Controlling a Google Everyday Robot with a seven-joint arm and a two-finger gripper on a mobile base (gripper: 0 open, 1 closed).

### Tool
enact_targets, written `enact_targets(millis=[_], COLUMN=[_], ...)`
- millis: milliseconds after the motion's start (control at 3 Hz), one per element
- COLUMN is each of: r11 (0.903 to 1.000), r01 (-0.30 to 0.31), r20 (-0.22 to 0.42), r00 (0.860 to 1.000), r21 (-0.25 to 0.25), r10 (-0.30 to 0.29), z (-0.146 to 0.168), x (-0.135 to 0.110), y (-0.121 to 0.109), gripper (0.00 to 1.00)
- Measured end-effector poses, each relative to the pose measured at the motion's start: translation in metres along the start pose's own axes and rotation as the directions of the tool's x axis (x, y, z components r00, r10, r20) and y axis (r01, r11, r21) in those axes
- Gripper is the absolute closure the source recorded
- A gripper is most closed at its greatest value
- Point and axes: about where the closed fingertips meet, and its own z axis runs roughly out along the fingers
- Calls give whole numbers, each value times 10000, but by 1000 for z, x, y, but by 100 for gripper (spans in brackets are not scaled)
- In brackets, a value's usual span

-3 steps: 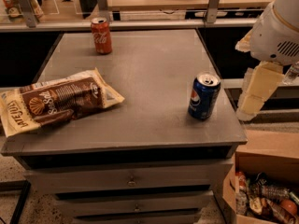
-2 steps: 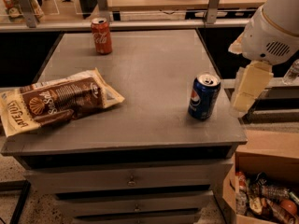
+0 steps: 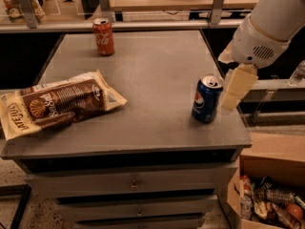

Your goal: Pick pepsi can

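Observation:
The pepsi can [image 3: 207,99] stands upright near the right front of the grey table top [image 3: 143,80]; it is blue with a silver top and a round logo. My gripper [image 3: 236,90] hangs from the white arm just to the right of the can, close to it, at about can height. Only a cream-coloured finger shows, apart from the can.
A red cola can [image 3: 104,36] stands at the back left of the table. A brown and cream snack bag [image 3: 57,103] lies at the front left. A cardboard box [image 3: 267,185] with snacks sits on the floor at the lower right. Drawers are below the top.
The arm and gripper have moved left, from beyond the table's right edge to close beside the pepsi can. The can, cola can and bag have not moved.

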Motion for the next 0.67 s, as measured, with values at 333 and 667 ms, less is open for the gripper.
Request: enact_targets(millis=[333, 667], r11=[9994, 9977], r01=[190, 380], r20=[391, 717], r00=[9991, 9969], r21=[-300, -553], r10=[-178, -340], z=[13, 20], x=[-11, -17], y=[-2, -1], gripper=[27, 49])
